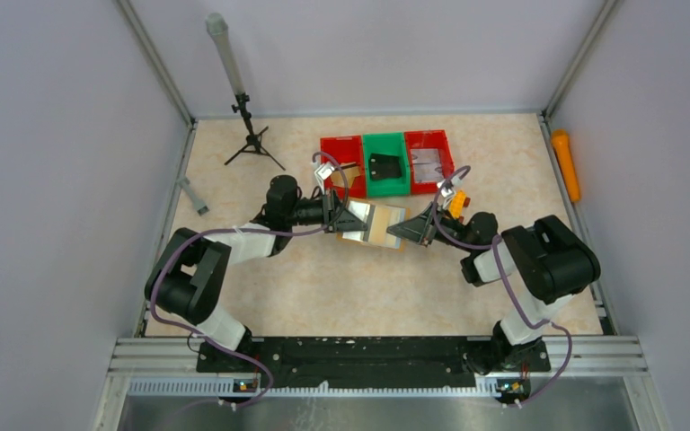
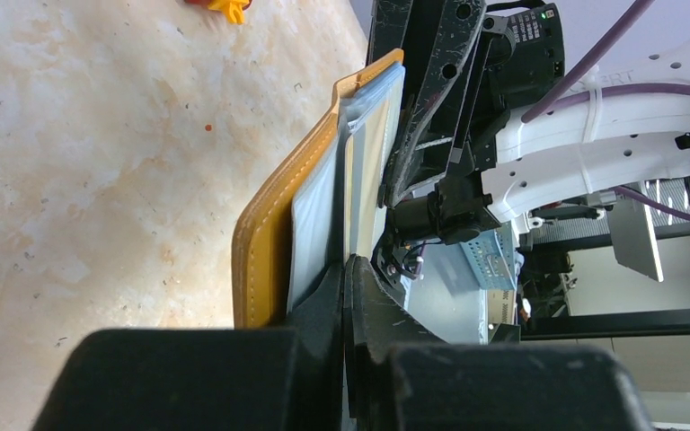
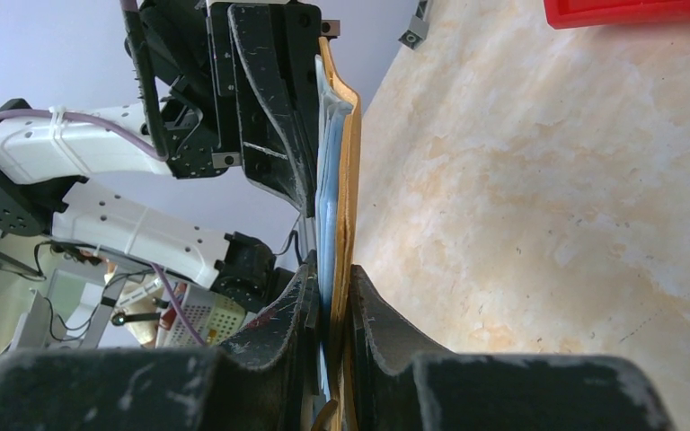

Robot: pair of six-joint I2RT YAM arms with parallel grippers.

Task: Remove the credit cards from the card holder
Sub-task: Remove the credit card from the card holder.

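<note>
Holder (image 1: 379, 224): mustard-brown stitched cover, grey shiny lining, pale cards (image 2: 366, 171) edge-on inside, count unclear. One holder, just before the green bin (image 1: 388, 188), between two hands: left hand (image 1: 357, 218) pinched shut on its inner leaves, right hand (image 1: 404, 231) clamping its cover edge.

No writing, label or number can be read on the holder in any view.

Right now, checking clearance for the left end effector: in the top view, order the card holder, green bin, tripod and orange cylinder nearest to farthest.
1. card holder, held, centre.
2. green bin, just beyond.
3. tripod, far left.
4. orange cylinder, right edge.
</note>
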